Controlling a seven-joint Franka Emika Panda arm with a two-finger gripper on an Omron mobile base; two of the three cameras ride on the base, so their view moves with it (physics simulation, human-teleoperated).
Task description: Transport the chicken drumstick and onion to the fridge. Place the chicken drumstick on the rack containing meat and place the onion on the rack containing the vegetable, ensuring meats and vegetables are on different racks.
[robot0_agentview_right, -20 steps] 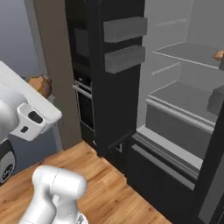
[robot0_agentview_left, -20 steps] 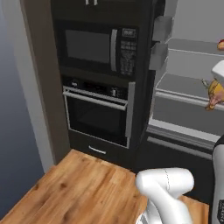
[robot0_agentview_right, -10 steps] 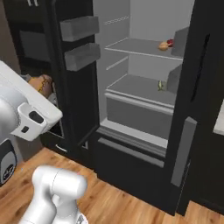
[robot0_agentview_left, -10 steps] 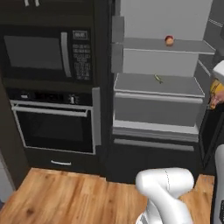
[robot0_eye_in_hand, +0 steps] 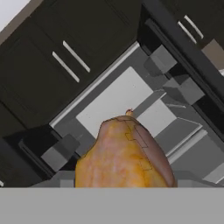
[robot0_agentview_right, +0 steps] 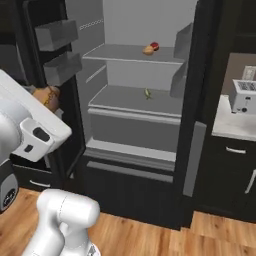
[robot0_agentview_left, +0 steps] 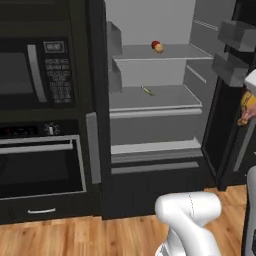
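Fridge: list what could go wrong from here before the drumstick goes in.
1. The open fridge has door bins close beside the held drumstick; the arm may clip them on the way in.
2. The upper shelf holds a tan piece with a red fruit, the lower a small green item; picking the wrong rack is easy.

Soft, even rendered light, faint shadows, no glare; coarse, slightly blurry detail

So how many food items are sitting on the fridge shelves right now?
3: a tan piece and red fruit together on the upper shelf, a small green item on the one below. Others may be hidden.
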